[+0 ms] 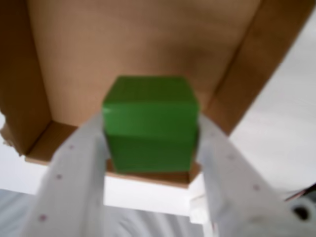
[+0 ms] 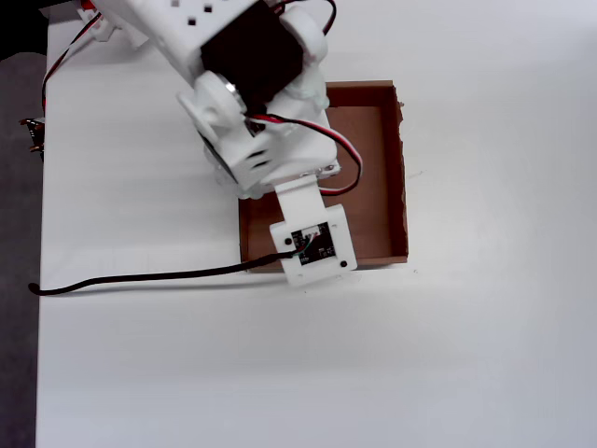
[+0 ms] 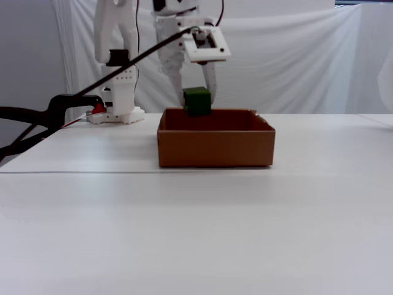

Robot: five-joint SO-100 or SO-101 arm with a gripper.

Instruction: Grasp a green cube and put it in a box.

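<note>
My gripper is shut on the green cube, its two white fingers pressing the cube's sides. In the wrist view the cube hangs over the brown cardboard box, above its near wall. In the fixed view the green cube is held just above the box's rim, left of its middle, under the gripper. In the overhead view the arm covers the cube; the box shows beneath and to the right of the arm.
The box stands on a white table. A black cable runs left across the table from the wrist camera. The arm's base and a clamp stand at the back left in the fixed view.
</note>
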